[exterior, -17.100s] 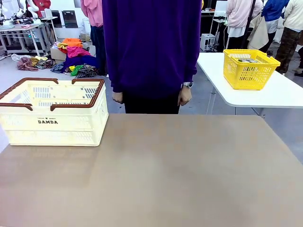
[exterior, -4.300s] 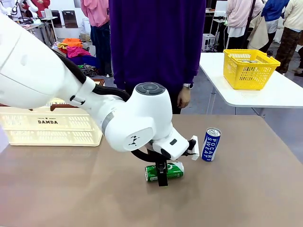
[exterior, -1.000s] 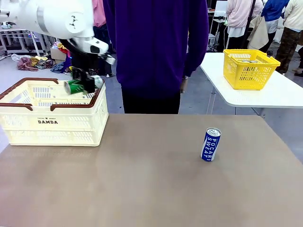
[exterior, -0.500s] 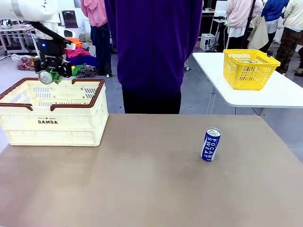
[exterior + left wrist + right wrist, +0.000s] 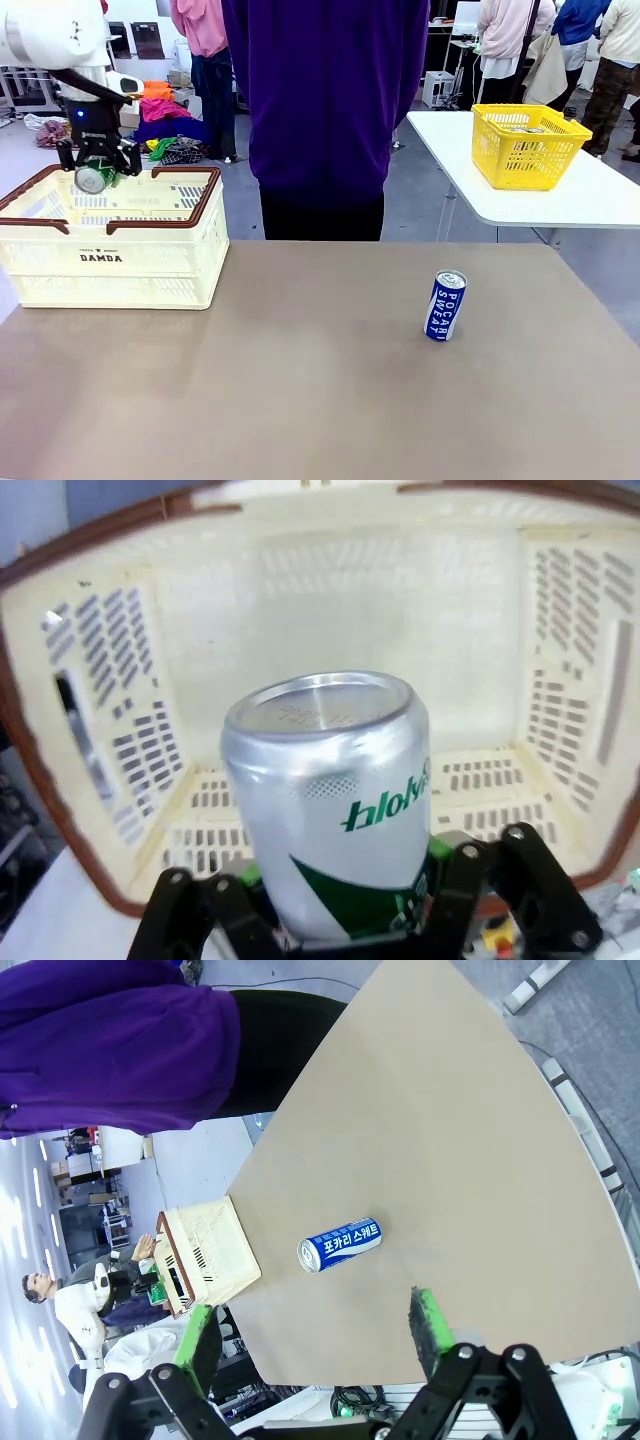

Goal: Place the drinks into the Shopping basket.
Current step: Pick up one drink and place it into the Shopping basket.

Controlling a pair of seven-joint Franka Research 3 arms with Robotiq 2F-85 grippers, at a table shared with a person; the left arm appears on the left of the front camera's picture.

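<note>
**While the green can (image 5: 92,179) hangs over the basket (image 5: 110,262), a blue can (image 5: 445,305) stands on the table (image 5: 300,390)**

Tipped on its side, the green can is pinched by the left gripper (image 5: 97,170) just above the cream basket's open top, at the table's 10 o'clock. The blue can stands upright toward 3 o'clock, well apart from the basket. The right gripper (image 5: 315,1345) is spread wide, holding nothing.

DAMDA: black print, near wall of Shopping basket (image 5: 150,272), far left. POCARI SWEAT: white, running vertically on blue can (image 5: 445,305), right of centre. Right wrist view: same can carries white Korean 포카리 스웨트. Green can (image 5: 335,810): green script, not legible.
</note>
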